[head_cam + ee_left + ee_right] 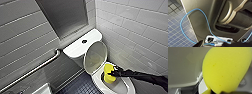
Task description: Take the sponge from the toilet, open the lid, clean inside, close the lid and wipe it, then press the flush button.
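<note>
The white toilet (75,50) stands in the corner with its oval lid (96,56) raised against the tank. The flush button (84,41) sits dark on the tank top. Over the open bowl (125,86), my right gripper (115,72) reaches in from the right on its black arm and is shut on the bright yellow sponge (108,73). The sponge hangs down into the bowl's rear part. In the right wrist view the sponge (225,69) looms large, with the lid's underside (180,65) and its hinge (199,77) behind it.
A metal grab bar (37,67) runs along the grey wall on the left. White tiles (140,30) close the right side right behind the toilet. Dark blue floor tiles (80,87) lie in front, and also show beside a blue cable (184,20) and the robot's body.
</note>
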Robot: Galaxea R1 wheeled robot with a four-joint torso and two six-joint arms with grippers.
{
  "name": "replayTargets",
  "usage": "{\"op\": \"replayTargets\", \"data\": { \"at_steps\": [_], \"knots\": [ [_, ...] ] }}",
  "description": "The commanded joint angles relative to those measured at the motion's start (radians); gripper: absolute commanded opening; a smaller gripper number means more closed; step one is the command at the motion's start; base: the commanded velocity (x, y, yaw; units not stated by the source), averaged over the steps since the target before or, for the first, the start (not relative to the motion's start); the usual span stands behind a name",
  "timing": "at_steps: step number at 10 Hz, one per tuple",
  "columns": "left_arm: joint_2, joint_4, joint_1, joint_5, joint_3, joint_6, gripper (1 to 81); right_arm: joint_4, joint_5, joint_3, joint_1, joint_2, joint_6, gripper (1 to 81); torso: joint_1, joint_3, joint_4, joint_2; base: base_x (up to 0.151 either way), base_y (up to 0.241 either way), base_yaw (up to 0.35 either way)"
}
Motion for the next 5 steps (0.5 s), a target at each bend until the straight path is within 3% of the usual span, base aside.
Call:
{"op": "replayTargets", "data": {
  "at_steps": [1, 5],
  "knots": [
    [-0.014, -0.009, 0.030, 0.084, -0.002, 0.003, 81.1, -0.013, -0.110, -0.116, 0.155, 0.097, 0.000, 1.0, 0.000, 0.000, 0.000, 0.000, 0.000, 0.000, 0.000],
    [-0.019, -0.010, 0.030, 0.085, -0.002, 0.003, 81.1, -0.030, -0.110, -0.257, 0.163, 0.191, 0.000, 1.0, 0.000, 0.000, 0.000, 0.000, 0.000, 0.000, 0.000]
  ]
}}
